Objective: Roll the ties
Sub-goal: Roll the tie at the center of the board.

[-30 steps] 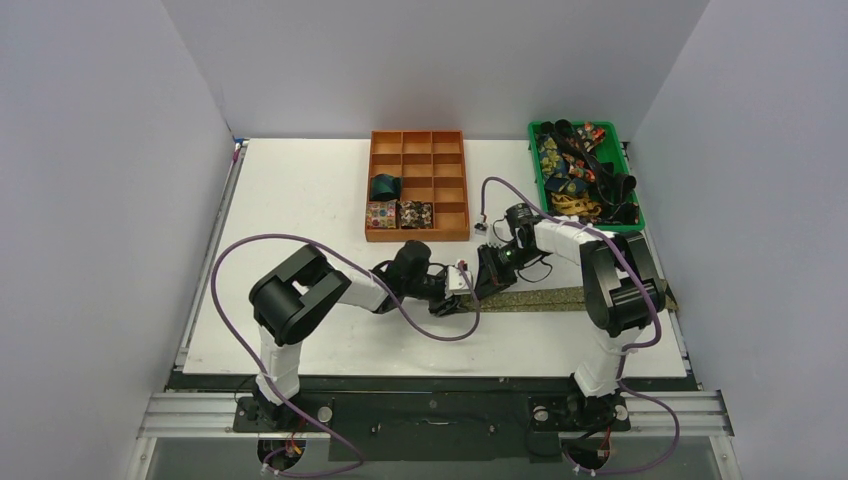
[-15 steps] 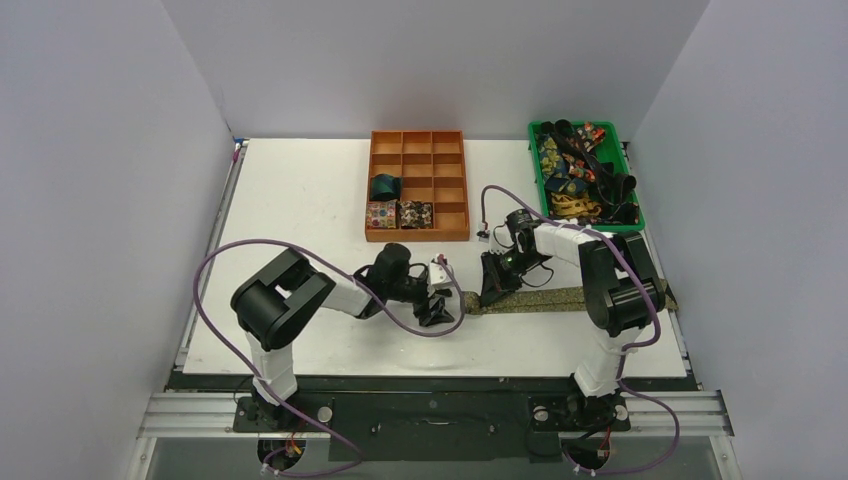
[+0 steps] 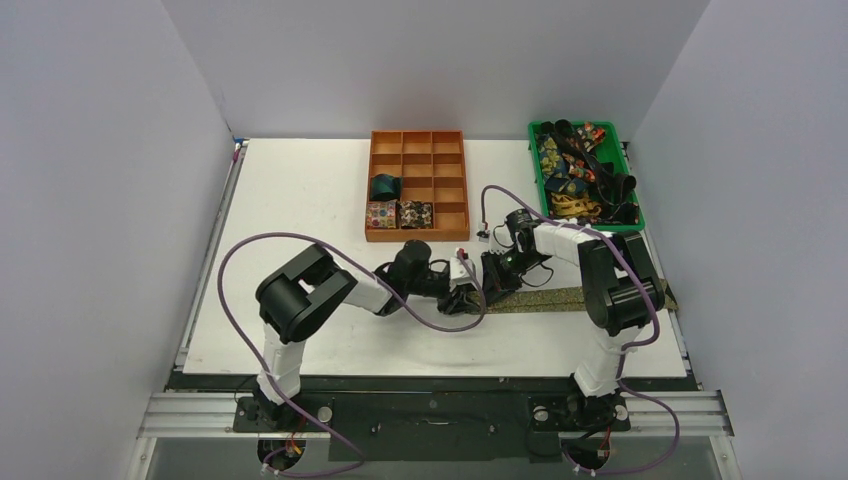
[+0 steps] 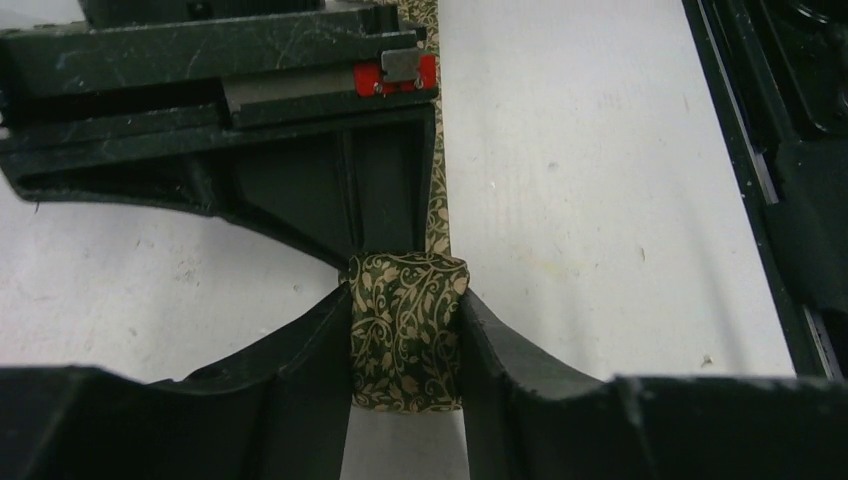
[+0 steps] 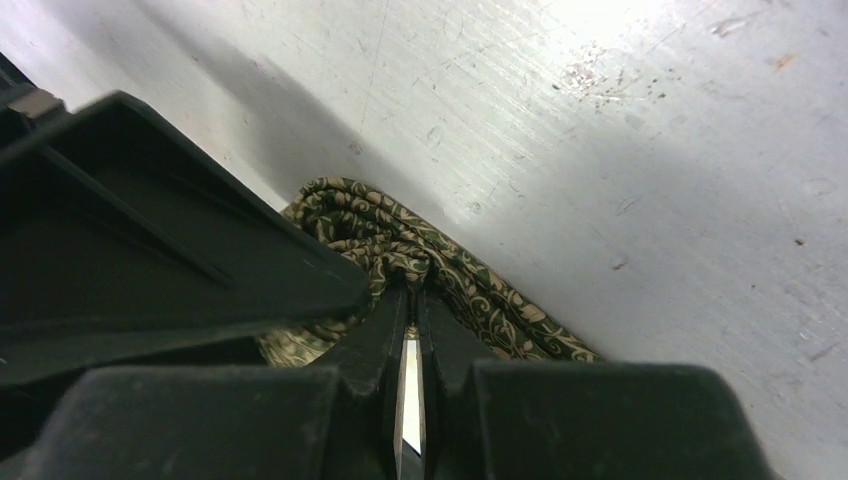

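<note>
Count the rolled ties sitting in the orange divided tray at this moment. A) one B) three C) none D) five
B: the top view shows three in the orange tray: a teal roll in the left column and, in the row nearest the arms, a floral roll beside a dark flecked roll; the other compartments look empty.

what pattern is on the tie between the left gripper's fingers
Dark green tie with tan leafy vines, clearest in the left wrist view.
</note>
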Tool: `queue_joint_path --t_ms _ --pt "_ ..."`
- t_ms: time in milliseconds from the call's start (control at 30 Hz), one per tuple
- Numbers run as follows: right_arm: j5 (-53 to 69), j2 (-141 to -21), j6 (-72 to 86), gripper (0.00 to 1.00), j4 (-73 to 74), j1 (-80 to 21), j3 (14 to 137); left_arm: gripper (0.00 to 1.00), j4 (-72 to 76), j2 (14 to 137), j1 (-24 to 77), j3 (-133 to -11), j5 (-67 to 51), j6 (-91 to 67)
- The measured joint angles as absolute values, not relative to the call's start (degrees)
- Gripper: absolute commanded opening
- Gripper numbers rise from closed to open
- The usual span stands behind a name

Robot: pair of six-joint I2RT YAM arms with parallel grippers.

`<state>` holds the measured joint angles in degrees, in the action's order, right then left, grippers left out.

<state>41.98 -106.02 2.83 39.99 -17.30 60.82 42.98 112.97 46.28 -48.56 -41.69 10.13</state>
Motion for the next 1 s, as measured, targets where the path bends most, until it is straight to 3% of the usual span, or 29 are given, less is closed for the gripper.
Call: queue_joint_path --t_ms 400,600,833,1000 --pt "41.5 -106.1 3.7 0.00 40.3 -16.0 60.9 0.39 39.4 118.0 48.2 -54.6 -40.3 9.9" --pt "41.6 -106.0 4.4 0.00 40.2 -15.9 60.9 0.26 36.0 117.8 48.8 -54.9 -38.7 12.8" --pt "42.0 -103.6 3.4 0.29 40.7 -12.4 60.2 0.20 27.7 117.3 48.9 -58.3 -37.6 17.3" --pt "44.6 -98.4 3.1 0.40 42.5 -9.4 60.4 0.20 22.8 117.3 48.9 -60.6 -37.8 19.3"
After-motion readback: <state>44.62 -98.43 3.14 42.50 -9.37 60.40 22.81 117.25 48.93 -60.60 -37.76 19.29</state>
